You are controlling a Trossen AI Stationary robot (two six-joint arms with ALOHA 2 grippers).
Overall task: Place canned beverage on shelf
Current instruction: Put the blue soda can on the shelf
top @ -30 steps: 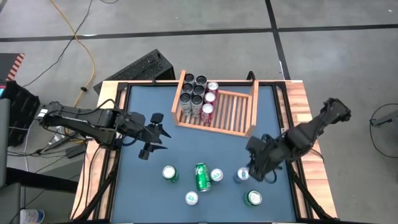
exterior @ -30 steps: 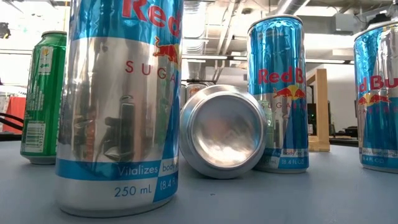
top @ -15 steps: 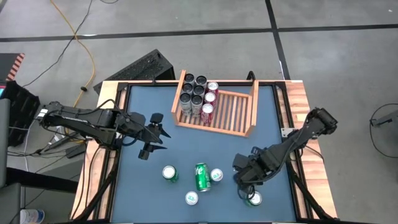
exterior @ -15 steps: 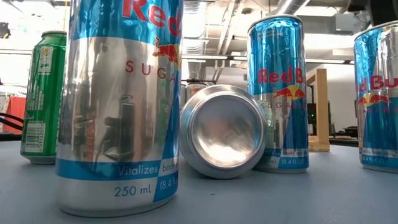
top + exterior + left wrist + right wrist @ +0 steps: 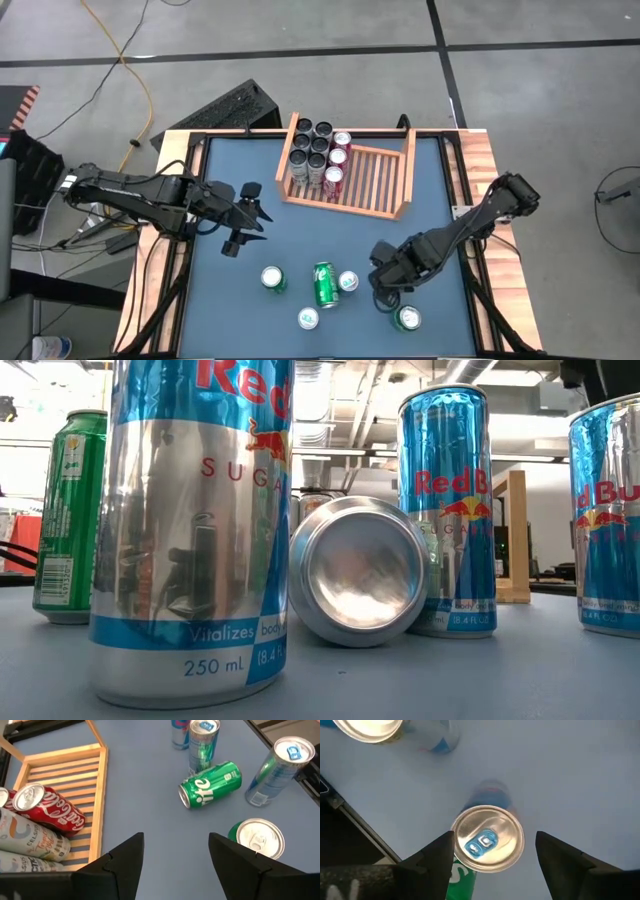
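Green can lying on blue-grey table; red cans sitting in pale wooden shelf; blue-and-silver can standing.

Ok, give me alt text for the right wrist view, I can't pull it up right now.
The right pincer hangs open directly above an upright silver-topped can with a blue tab, one finger on each side of it, not touching. The can stands on the blue table; part of another can's top shows at the picture's edge.
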